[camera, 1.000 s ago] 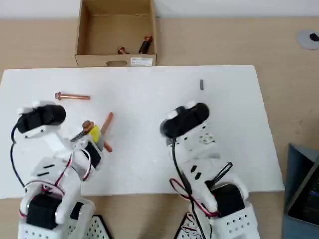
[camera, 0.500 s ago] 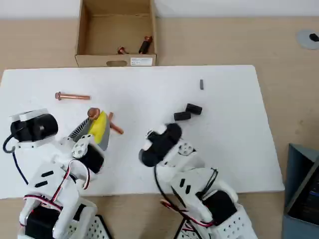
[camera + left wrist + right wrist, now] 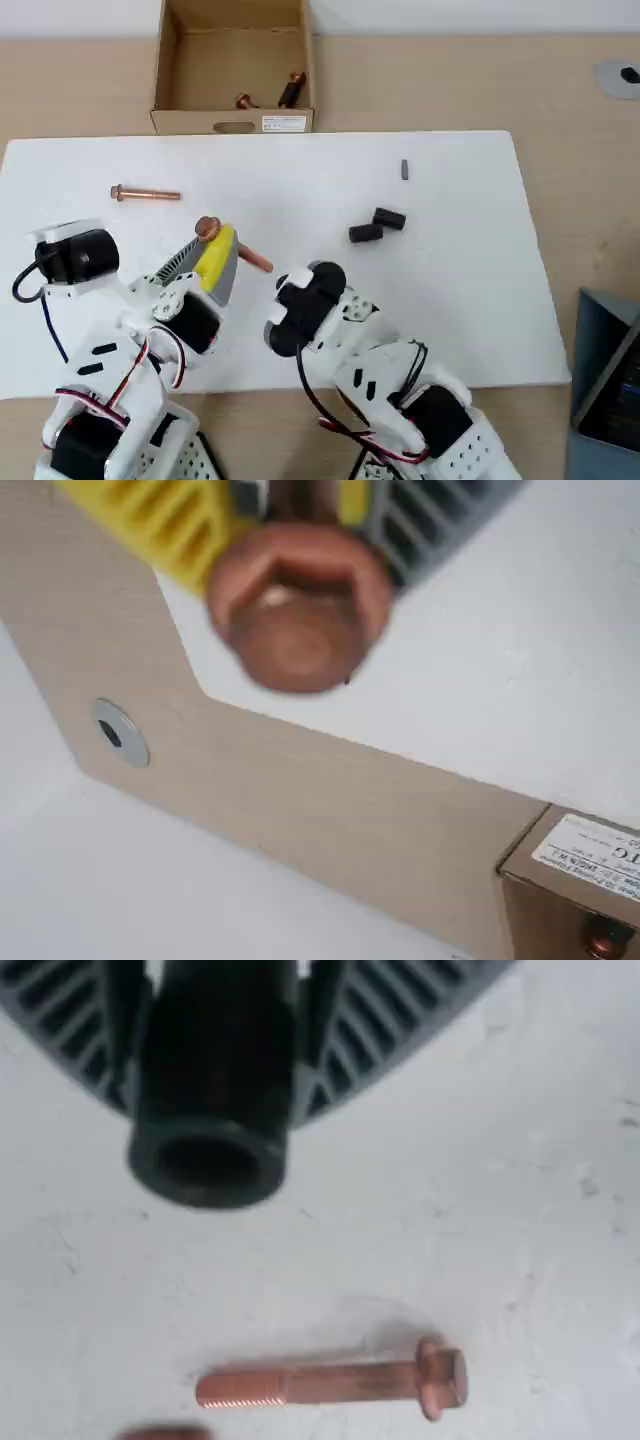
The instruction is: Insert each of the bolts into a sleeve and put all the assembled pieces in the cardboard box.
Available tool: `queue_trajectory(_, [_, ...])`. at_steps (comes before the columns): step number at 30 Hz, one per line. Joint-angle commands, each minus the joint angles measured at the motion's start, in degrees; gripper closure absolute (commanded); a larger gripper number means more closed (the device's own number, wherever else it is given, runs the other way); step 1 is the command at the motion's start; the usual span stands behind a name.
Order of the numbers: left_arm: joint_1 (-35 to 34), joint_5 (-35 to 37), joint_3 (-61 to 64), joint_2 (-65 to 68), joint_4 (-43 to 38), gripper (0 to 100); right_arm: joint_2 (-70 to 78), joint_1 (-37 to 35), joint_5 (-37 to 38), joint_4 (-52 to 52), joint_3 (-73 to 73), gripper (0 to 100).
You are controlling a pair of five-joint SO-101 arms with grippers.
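Clamping a bolt (image 3: 255, 261), left pincer (image 3: 212, 240) sits lower left in the high view; right pincer (image 3: 218, 1000), lower centre, grips a sleeve (image 3: 210, 1110) tight.

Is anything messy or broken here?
Nothing looks broken or spilled. A loose bolt and two sleeves just wait on the white mat. One tiny dark piece lies alone; I cannot tell what it is.

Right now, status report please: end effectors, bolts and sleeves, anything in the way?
Left end effector shut on bolt. Right end effector shut on sleeve. One loose bolt, two spare sleeves on mat. Nothing seen blocking.
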Motion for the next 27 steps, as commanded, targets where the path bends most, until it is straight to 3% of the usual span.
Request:
queue_trajectory(1, [0.62,0.53,0.00,-0.57,0.53,100,-8.57,-0.92,0.62,-1.58,-3.47,98.9])
queue_trajectory(27, [4.84,0.62,7.12,-0.57,0.35,100,-8.66,-1.36,0.62,-1.67,-7.69,98.9])
